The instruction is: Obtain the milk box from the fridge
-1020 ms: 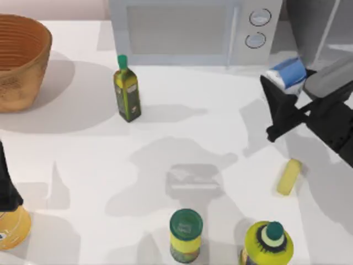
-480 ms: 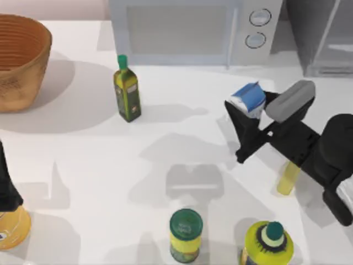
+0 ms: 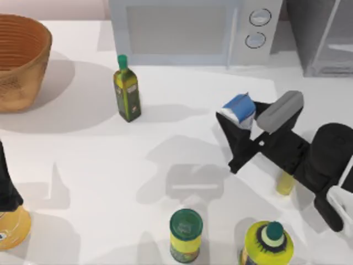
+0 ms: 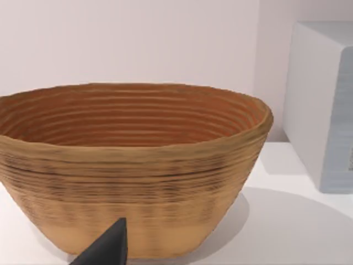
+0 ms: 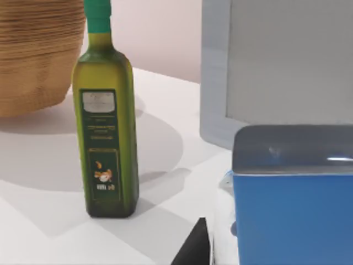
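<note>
Holding the milk box tilted above the desk, the right claw pinches it between its black fingers, out over the right half of the desk and well clear of the fridge at the back right corner. The box is off the surface, with its shadow lying on the desk below and to the left. In the right wrist view its blue side sits close to the lens, with the green bottle and the microwave beyond.

The main risk, as I judge it, is the carton slipping: it sits askew in the grip, and a smooth-sided box held only near one end could twist or drop if the arm swings quickly. A fall here could knock the yellow bar just beside the arm, or the green-lidded can and the yellow bottle near the front edge. Lowering too fast would tip the carton over on landing, since it is not upright. Squeezing harder might dent it.

The left arm is parked at the left edge, near the basket; I cannot tell how its claw is set.
</note>
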Controlling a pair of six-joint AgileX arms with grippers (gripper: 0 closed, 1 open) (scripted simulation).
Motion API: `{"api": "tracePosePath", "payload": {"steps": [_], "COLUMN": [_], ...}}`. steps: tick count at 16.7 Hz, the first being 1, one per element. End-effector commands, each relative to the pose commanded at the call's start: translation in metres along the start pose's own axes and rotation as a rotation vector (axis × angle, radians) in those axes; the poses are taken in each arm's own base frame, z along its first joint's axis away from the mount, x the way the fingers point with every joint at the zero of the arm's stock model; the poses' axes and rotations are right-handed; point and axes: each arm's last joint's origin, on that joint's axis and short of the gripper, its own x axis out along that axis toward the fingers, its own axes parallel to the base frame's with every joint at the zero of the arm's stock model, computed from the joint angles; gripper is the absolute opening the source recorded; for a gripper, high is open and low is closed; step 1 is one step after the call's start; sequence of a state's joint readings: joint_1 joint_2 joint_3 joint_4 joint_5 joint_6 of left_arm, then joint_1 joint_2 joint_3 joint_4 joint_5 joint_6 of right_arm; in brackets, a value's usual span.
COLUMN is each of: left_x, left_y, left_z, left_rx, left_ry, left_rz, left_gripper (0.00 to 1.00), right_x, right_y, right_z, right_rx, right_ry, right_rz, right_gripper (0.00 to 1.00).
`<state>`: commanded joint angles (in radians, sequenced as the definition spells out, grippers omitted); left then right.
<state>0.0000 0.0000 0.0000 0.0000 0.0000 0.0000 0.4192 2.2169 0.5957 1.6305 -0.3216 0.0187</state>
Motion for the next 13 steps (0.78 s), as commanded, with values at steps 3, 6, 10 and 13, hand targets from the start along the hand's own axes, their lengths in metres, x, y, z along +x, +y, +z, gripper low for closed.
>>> {"api": "tracePosePath", "payload": {"steps": [3,6,10,13], "left_x": [0.0,0.0,0.0,0.0], "left_y": [0.0,0.0,0.0,0.0], "left_z": [0.0,0.0,0.0,0.0], "left_rx": [0.0,0.0,0.0,0.0], "left_ry": [0.0,0.0,0.0,0.0], "left_rz": [0.0,0.0,0.0,0.0], "left_gripper": [1.0,1.0,1.0,1.0], "right_x": [-0.001,0.015,0.054,0.062], "right_y": [-0.002,-0.001,-0.001,0.001], "right_z": [-0.001,-0.011,-0.017,-0.02], "right_rx": [0.004,0.006,-0.004,0.0], "right_ry": [0.006,0.022,-0.007,0.0], "right_rz": [-0.008,-0.007,-0.001,0.0], "right_gripper": [0.0,0.0,0.0,0.0]}}
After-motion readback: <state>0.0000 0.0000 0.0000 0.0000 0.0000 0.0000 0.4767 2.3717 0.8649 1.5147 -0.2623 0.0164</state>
